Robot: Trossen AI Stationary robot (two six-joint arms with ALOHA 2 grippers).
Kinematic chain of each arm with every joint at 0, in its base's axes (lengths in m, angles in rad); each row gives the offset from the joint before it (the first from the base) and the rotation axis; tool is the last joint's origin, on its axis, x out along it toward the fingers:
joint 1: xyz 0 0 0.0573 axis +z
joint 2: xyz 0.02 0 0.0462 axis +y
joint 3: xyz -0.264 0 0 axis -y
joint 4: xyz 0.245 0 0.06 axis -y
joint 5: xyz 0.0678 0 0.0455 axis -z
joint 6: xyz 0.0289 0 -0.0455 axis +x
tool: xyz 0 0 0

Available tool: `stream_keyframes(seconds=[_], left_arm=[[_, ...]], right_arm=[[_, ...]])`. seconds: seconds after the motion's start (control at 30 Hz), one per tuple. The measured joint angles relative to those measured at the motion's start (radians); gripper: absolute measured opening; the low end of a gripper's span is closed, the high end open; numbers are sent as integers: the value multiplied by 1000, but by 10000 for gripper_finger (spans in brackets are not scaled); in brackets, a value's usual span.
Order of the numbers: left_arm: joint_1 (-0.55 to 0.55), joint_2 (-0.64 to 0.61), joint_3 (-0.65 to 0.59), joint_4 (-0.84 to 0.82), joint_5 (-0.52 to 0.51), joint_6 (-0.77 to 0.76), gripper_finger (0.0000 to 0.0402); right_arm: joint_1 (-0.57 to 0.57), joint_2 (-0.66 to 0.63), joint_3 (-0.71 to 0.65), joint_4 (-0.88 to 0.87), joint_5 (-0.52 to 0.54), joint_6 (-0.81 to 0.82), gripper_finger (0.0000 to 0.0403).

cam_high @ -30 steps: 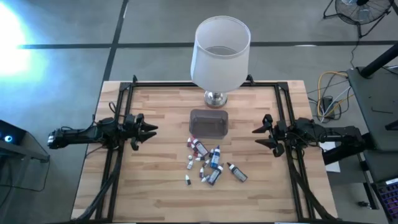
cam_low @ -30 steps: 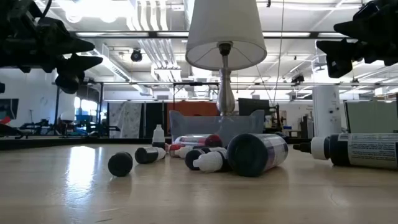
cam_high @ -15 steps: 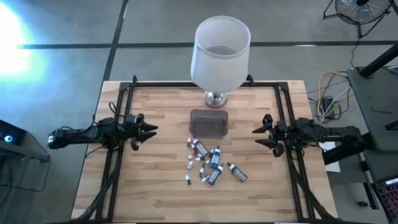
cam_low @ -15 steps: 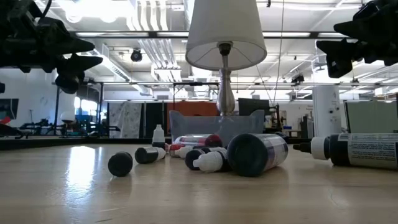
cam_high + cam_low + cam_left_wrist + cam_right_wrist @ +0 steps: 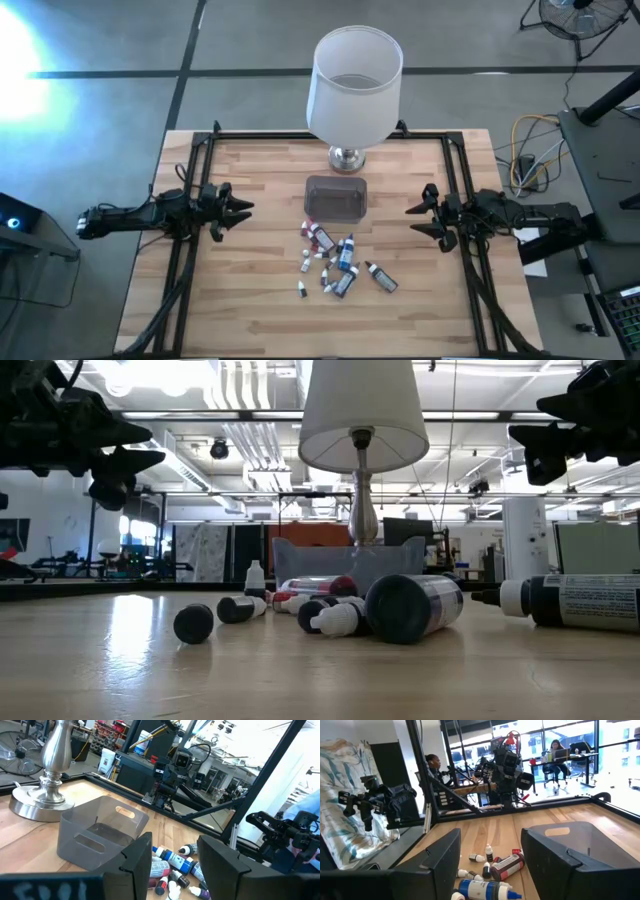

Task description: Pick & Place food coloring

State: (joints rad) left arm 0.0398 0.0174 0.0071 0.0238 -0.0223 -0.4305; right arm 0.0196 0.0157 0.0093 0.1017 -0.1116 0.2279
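Several small food coloring bottles [image 5: 338, 264] with white tips lie on their sides in a loose heap on the wooden table, just near-side of a clear plastic tub [image 5: 336, 197]; they also show in the low view [image 5: 400, 606] and both wrist views [image 5: 176, 865] [image 5: 490, 868]. My left gripper [image 5: 240, 208] hovers open at the table's left side, pointing level toward the middle. My right gripper [image 5: 415, 212] hovers open at the right side, facing it. Both are well clear of the bottles.
A lamp with a white shade [image 5: 356, 84] and metal base [image 5: 347, 157] stands at the far middle, behind the tub. Black rails [image 5: 190, 250] run along the left and right sides. People sit in the room beyond [image 5: 555, 747]. Bare wood lies along the near edge.
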Motion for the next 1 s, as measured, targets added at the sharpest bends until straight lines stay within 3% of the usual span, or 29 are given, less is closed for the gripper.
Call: stream_keyframes(seconds=[0.3, 0.43, 0.57, 0.8, 1.0], left_arm=[[0, 0, 0, 0, 0, 0, 135], [0, 0, 0, 0, 0, 0, 135], [0, 0, 0, 0, 0, 0, 135], [0, 0, 0, 0, 0, 0, 135], [0, 0, 0, 0, 0, 0, 135]], right_arm=[[0, 0, 0, 2, 13, -19, 201], [-1, 0, 0, 2, 134, -22, 201], [0, 0, 0, 3, 165, 15, 201], [0, 0, 0, 23, 222, 211, 201], [0, 0, 0, 63, 230, 682, 201]])
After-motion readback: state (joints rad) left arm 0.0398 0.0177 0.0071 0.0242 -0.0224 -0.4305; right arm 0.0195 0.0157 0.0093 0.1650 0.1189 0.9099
